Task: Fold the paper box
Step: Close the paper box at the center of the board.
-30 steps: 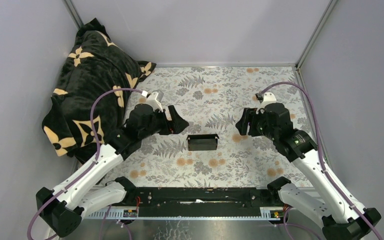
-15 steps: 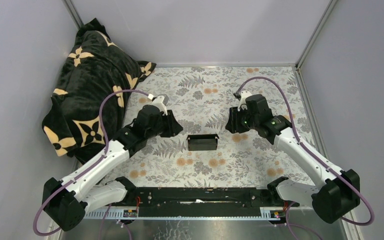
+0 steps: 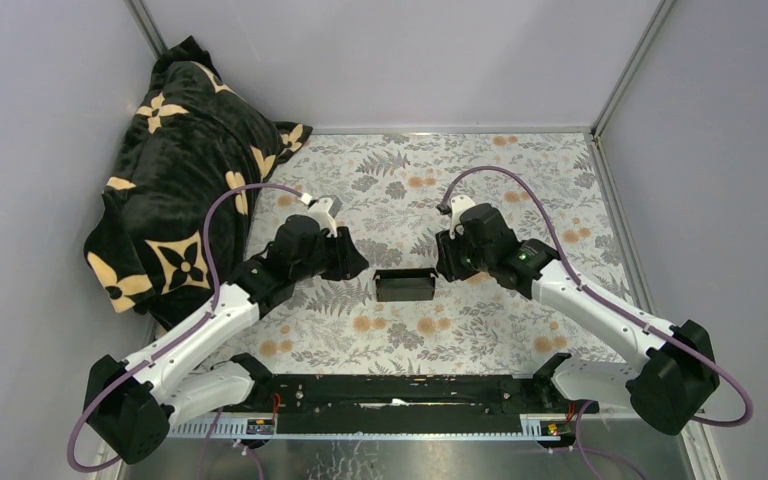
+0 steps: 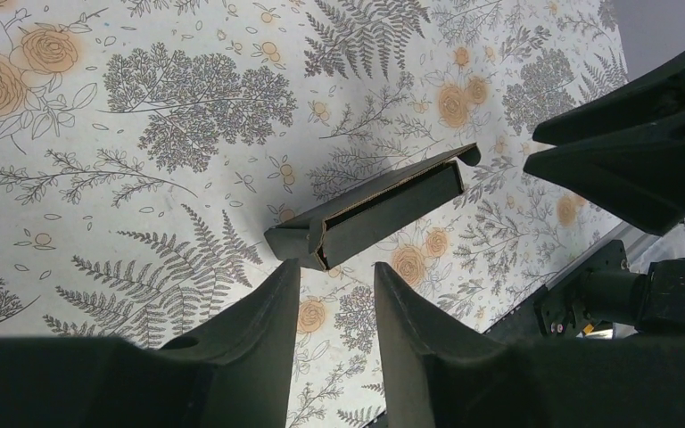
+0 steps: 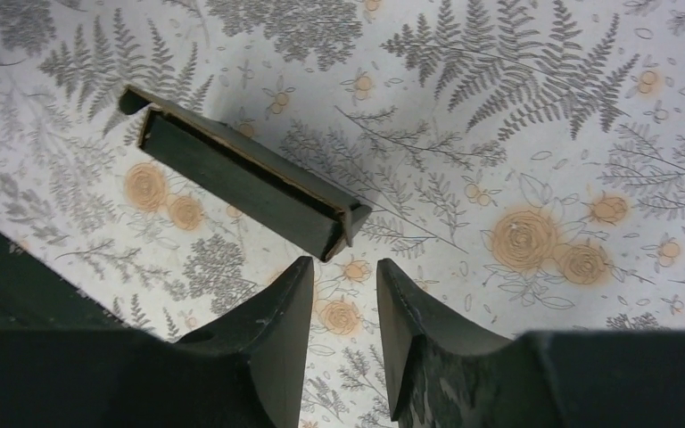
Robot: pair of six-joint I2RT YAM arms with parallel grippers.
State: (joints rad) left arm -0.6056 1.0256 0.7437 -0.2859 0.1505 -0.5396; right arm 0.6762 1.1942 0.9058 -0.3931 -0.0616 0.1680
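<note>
The paper box is a small black rectangular box lying on the flower-patterned table between the two arms. My left gripper hovers just left of it, and my right gripper is close to its right end. In the left wrist view the paper box lies just beyond my left gripper, its near end flap standing ajar. In the right wrist view the paper box ends just ahead of my right gripper. Both grippers stand partly open with only tablecloth between the fingers.
A black plush blanket with cream flowers is heaped at the back left against the wall. The black mounting rail runs along the near edge. Grey walls enclose the table. My right gripper shows at the right of the left wrist view.
Both arms have come down, the right one swinging well to the left. Both pairs of jaws have narrowed from a wider opening. The box has not moved.
</note>
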